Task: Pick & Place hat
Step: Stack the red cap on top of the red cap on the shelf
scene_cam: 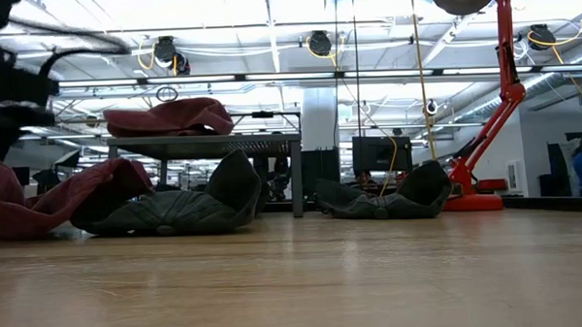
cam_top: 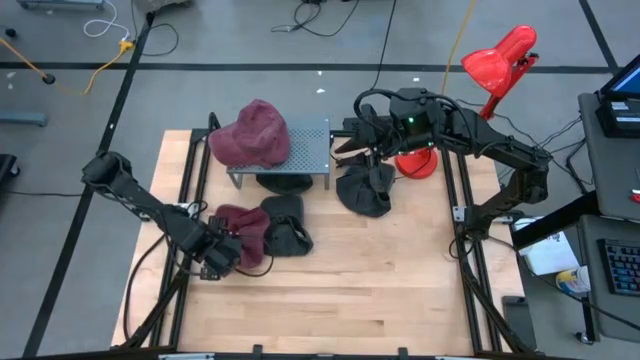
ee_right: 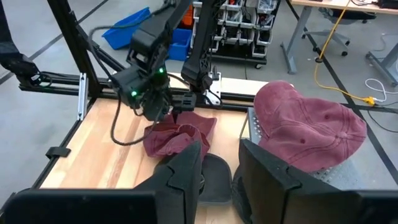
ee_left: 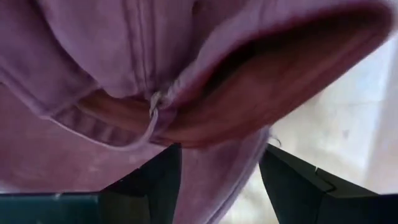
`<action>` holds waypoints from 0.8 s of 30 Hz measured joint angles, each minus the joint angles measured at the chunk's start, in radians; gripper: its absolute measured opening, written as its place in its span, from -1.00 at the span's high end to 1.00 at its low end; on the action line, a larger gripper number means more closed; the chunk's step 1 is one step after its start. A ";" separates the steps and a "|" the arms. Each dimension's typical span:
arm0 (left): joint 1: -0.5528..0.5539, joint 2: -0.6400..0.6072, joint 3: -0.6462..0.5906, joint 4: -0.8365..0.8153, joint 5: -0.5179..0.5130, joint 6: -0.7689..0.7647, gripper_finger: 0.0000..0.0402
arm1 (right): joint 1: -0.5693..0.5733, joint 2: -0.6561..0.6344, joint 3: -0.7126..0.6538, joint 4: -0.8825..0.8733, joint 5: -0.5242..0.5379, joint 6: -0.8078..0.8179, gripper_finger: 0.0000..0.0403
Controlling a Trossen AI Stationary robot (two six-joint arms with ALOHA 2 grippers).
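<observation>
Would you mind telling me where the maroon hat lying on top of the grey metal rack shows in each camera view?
High view: the maroon hat on the rack lies upper centre-left, on the rack's left end.
Low view: hat upper left, on the rack top.
Left wrist view: not in it; the cloth there is the other maroon hat.
Right wrist view: hat at right.
Shared landmark: the grey rack.

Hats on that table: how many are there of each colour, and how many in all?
Maroon hats: 2, one on the metal rack at, one at the left gripper at.
Black hats: 3, one under the rack, one beside the lower maroon hat, one below the right gripper at.
Total: 5 hats.
</observation>
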 joint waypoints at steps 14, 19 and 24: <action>0.001 -0.003 -0.003 0.061 0.066 -0.084 0.92 | 0.018 -0.007 -0.001 0.014 -0.003 0.005 0.48; 0.007 -0.021 0.183 -0.032 0.100 -0.067 0.96 | 0.044 -0.029 -0.001 0.016 0.000 0.005 0.48; 0.018 -0.055 0.436 -0.113 0.132 -0.047 0.96 | 0.061 -0.067 -0.001 0.018 0.003 0.051 0.48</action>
